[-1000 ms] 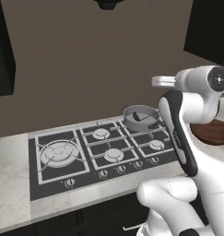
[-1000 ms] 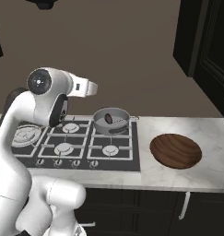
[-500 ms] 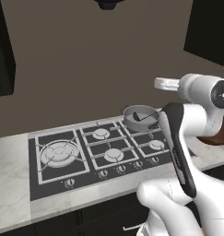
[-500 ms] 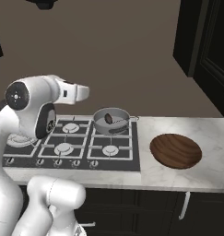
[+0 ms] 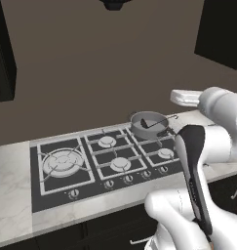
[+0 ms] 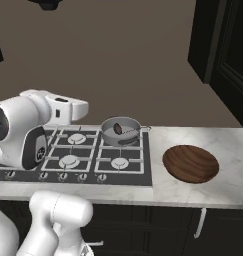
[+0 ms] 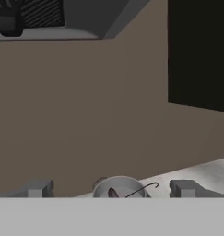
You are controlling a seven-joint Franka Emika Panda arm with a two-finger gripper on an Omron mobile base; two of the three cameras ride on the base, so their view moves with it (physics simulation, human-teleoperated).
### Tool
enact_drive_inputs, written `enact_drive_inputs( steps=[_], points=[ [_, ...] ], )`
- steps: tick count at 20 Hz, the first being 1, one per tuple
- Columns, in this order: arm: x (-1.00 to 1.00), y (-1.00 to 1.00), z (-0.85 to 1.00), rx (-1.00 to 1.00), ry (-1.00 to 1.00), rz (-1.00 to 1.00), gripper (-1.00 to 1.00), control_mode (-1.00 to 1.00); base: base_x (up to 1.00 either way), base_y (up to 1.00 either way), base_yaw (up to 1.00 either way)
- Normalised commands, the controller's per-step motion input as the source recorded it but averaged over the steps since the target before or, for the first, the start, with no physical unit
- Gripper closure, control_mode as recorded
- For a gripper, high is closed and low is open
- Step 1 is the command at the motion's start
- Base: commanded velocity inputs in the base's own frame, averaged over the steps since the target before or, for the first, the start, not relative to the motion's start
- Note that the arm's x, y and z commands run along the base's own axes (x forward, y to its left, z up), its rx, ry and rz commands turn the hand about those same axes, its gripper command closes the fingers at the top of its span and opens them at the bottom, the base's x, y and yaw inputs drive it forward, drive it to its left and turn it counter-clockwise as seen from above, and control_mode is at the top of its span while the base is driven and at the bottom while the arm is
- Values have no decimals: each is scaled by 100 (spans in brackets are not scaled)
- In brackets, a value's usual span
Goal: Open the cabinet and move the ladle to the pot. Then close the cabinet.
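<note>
The arm is swinging across the base views compared with a second ago, its big white joint now sitting farther out to the side, while the stove and pot are keeping their places. The small dark brown ladle (image 6: 118,129) is already lying inside the shallow round grey metal pot (image 6: 121,131) on the black gas stove's (image 6: 83,156) back burner, its thin stem sticking out over the rim. The tall black-brown wall cabinet (image 6: 220,47) is standing at the right and looks shut already. A wide swing toward it risks clipping that stem. The pincer (image 7: 111,189) is spread fully wide, holding and touching nothing, looking over the pot.
</note>
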Motion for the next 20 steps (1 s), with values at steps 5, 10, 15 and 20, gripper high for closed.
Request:
enact_drive_inputs(
  steps=[5, 10, 15, 20],
  points=[
    [-31, 0, 5, -2, 0, 0, -100, 100, -10, 2, 0],
    [0, 0, 0, 0, 0, 0, -100, 100, -15, 0, 0],
    [0, 0, 0, 0, 0, 0, -100, 100, -94, -7, 0],
    [0, 0, 0, 0, 0, 0, -100, 100, -98, -31, 0]
  ],
)
